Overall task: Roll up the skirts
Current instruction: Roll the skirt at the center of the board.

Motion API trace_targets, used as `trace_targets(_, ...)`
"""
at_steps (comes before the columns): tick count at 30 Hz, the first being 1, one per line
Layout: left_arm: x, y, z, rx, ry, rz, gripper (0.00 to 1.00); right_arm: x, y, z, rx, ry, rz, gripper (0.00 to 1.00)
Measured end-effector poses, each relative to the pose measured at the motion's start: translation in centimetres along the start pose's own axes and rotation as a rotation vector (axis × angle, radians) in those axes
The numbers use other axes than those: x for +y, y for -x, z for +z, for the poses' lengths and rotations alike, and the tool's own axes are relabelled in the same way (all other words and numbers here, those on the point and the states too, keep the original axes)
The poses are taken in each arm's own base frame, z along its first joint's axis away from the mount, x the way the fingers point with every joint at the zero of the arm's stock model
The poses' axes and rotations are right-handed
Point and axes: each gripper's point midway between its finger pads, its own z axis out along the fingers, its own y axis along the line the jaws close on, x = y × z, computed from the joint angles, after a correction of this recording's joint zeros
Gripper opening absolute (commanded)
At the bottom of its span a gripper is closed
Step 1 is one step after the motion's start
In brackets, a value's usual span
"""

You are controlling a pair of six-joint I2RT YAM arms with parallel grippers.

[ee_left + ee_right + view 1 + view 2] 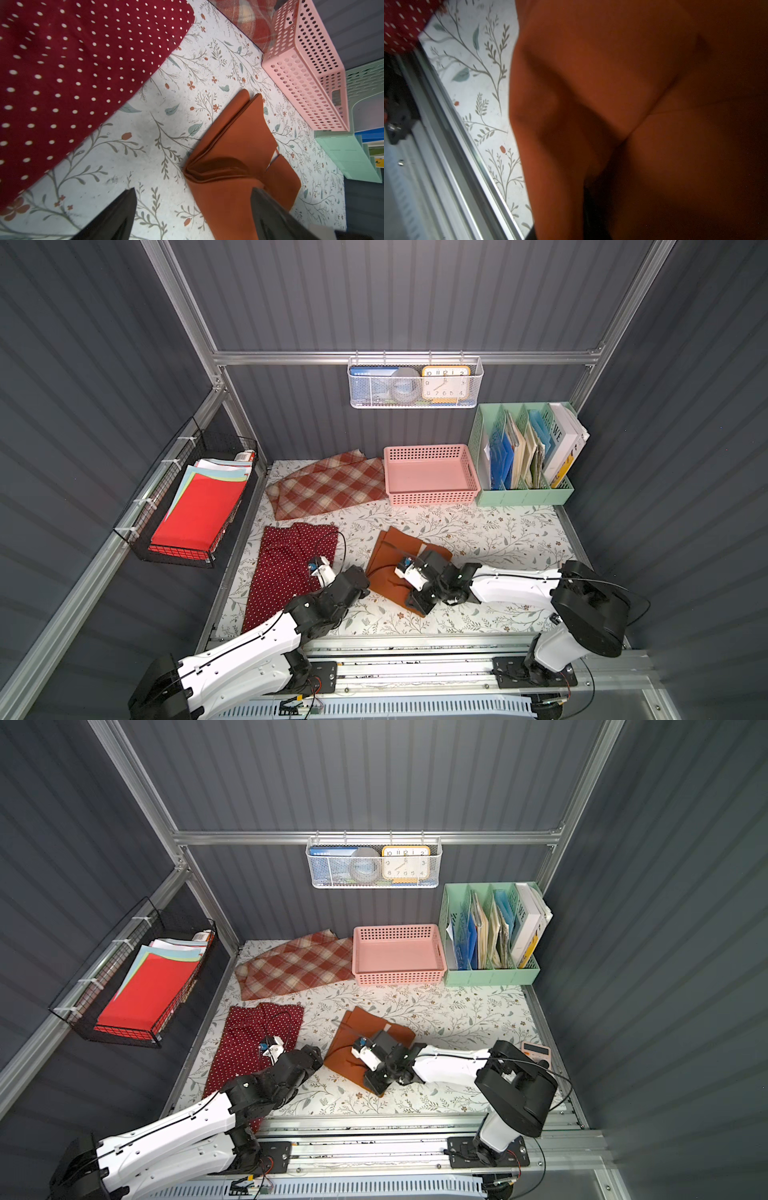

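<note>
Along the left edge of the bench, the dark red polka-dot skirt lies flat and unrolled, reaching from mid-depth towards the front-left corner. Behind it, at the back-left corner, the red-and-cream plaid skirt is spread out with its right side touching the pink basket. The left fingers are released and spread wide, holding nothing; one hovers over bare bench between the two nearer skirts, the other over the edge of the rust-orange skirt. That skirt sits folded in layers at the middle of the bench, near the front edge. The right fingers are clenched on its front corner, the cloth bunching up around them. The mint file organiser stands in the back-right corner.
</note>
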Motion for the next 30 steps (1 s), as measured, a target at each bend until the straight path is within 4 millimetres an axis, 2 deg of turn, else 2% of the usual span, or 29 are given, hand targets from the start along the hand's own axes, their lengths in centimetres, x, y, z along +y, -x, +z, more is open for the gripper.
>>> trace_targets(6,-1.5,-1.0,1.0,0.034,-0.042,0.023,0.82,-0.9,0.6,0.4,0.049,0.315,0.294,0.00)
trace_targets(10,-3.1,-1.4,1.4,0.048,-0.105,0.017,0.83,-0.4,1.5,0.9,0.092,0.477,0.382,0.00)
trace_targets(14,-3.6,-2.6,2.7,0.073,-0.124,0.031,0.87,-0.3,2.0,1.3,0.129,0.558,0.427,0.00)
trace_targets(18,-3.0,-4.4,4.6,0.110,-0.088,0.065,0.92,-0.4,2.0,1.6,0.151,0.602,0.457,0.00)
trace_targets(22,-2.2,-5.5,6.1,0.124,-0.060,0.072,0.92,-0.4,2.0,1.5,0.154,0.619,0.471,0.00)
trace_targets(24,-2.5,-5.6,6.7,0.107,-0.066,0.058,0.92,-0.4,2.0,1.5,0.156,0.621,0.473,0.00)
trace_targets(26,-3.2,-5.4,7.4,0.082,-0.082,0.035,0.88,-0.4,2.0,1.5,0.156,0.621,0.475,0.00)
trace_targets(27,-3.7,-5.4,7.8,0.071,-0.096,0.019,0.83,-0.4,2.0,1.5,0.156,0.621,0.475,0.00)
trace_targets(29,-4.3,-5.5,8.6,0.048,-0.118,-0.010,0.67,-0.4,2.0,1.5,0.156,0.621,0.475,0.00)
trace_targets(30,-4.5,-5.5,9.1,0.040,-0.128,-0.024,0.54,-0.4,2.0,1.5,0.156,0.621,0.476,0.00)
